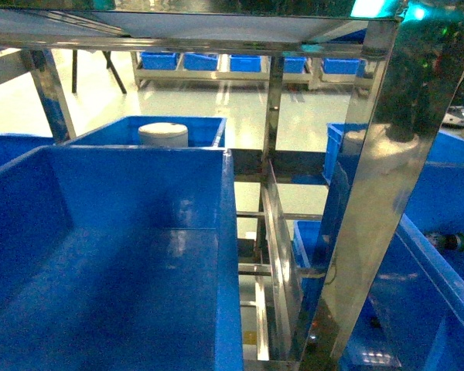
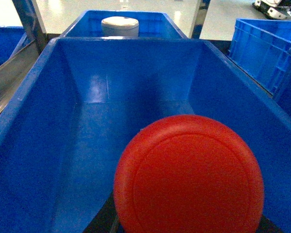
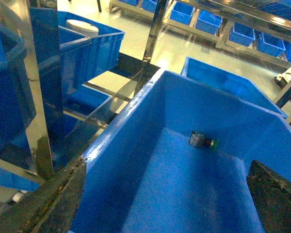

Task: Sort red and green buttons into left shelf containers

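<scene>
From the head camera, a big blue bin [image 1: 100, 255] fills the lower left, sitting on the steel rack [image 1: 274, 232] whose shiny posts and rails run up the middle. Behind that bin stands a second blue bin [image 1: 205, 127] with a white tub [image 1: 163, 134] inside it. On the right, past a wide polished post, another blue bin [image 1: 441, 270] holds a small green-capped button [image 1: 452, 242] lying against its far side.

The left wrist camera looks straight down into the big blue bin, its smooth inside bare ahead of the lens. Right under the camera, the red button [image 2: 189, 177] shows its round cap face-on, filling the lower middle of the picture and hanging above the bin floor. The left tool itself is almost wholly hidden behind that cap, so I judge it clenched on the red button from the way the button sits fixed at the wrist.

The right wrist camera looks into the right-hand bin, where the green-capped button lies on its side near the far wall. The right tool [image 3: 165, 199] has its two dark fingers [image 3: 53, 204] spread wide at either lower corner, released, with nothing between them
</scene>
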Robot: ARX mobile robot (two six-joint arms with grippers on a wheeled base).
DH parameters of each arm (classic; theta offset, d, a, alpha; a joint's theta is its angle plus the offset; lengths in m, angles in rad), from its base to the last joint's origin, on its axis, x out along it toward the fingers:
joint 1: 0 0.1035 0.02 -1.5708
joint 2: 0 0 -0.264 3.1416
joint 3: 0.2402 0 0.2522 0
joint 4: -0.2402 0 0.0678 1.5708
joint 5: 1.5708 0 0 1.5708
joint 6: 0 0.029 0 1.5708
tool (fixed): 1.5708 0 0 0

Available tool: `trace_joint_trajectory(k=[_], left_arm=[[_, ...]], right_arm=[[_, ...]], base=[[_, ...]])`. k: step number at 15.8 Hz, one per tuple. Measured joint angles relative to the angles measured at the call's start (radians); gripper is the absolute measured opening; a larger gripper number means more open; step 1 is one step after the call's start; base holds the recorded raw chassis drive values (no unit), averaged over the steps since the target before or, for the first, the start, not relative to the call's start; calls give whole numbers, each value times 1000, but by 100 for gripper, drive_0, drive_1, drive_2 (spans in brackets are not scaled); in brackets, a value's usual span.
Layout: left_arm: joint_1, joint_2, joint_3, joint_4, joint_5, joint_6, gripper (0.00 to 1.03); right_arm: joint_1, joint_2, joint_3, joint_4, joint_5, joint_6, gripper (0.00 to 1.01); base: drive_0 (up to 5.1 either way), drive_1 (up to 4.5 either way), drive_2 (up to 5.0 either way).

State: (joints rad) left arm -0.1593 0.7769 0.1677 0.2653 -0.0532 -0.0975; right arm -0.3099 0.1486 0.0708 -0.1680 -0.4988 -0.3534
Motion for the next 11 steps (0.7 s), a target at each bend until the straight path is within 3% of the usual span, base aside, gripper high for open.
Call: trace_joint_trajectory(k=[3, 6, 9, 11], left_arm=[[92, 179, 33, 41, 121, 21, 26], [150, 341, 88, 94, 188, 46, 26], [160, 440, 129, 96, 222, 64, 26], [153, 545, 190, 106, 210, 86, 26]], right_arm=[[0, 0, 0, 0, 0, 0, 98], [0, 0, 0, 0, 0, 0, 98], [0, 0, 0, 0, 0, 0, 98], [0, 0, 0, 0, 0, -1, 98]], base=[[0, 0, 0], [0, 0, 0], [0, 0, 0], [0, 0, 0]])
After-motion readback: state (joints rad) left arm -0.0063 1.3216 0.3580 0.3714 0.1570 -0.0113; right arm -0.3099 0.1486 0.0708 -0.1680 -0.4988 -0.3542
